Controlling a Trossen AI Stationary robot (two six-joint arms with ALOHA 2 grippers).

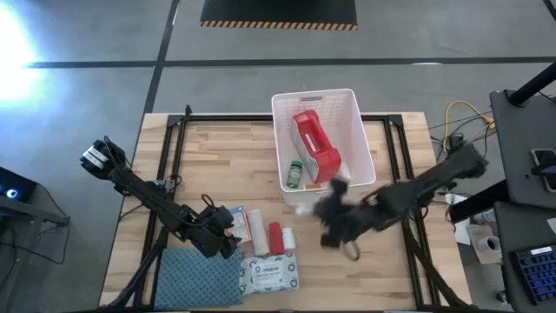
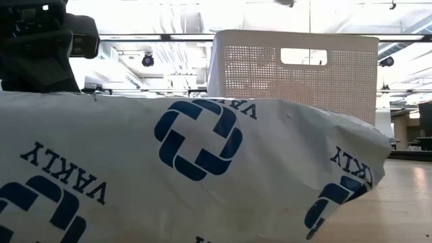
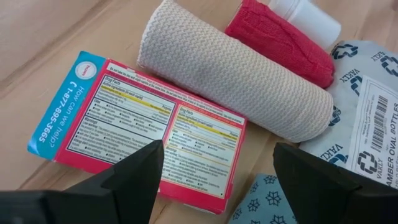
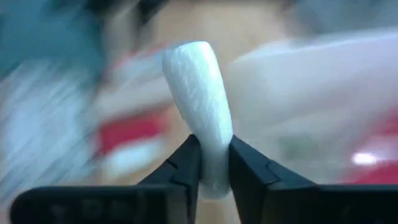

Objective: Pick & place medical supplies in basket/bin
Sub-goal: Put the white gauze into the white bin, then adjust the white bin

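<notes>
While I watched from the overhead camera, the blue-grey patterned cloth (image 1: 198, 280) lay at the table's near edge, with the white Vakly packet (image 1: 270, 275) just beside it; at table height that packet (image 2: 189, 172) filled most of the low view with its dark blue cross logos. Just beyond the cloth, the left gripper (image 1: 219, 236) hovered low over the small box (image 1: 233, 219), its jaws spread wide with nothing between them. Through its wrist camera I saw the box (image 3: 140, 130), red with a blue end and a printed label, lying flat on the wood, and the beige bandage roll (image 3: 233, 78) touching its far edge. A red roll (image 3: 280, 40) lay next to that, then a small white bottle (image 3: 309, 17); from above these three (image 1: 258, 230) (image 1: 275, 236) (image 1: 288, 237) sat side by side. Farther right, the right gripper (image 1: 334, 213) was blurred near the bin's near corner, and its wrist camera showed the fingers (image 4: 249, 174) pinching a white, finely textured wrapped item (image 4: 202, 106) upright between them. Beyond it stood the white slotted bin (image 1: 363, 139), holding the red first-aid pouch (image 1: 314, 143) tilted on edge and a small green-capped bottle (image 1: 296, 172).
</notes>
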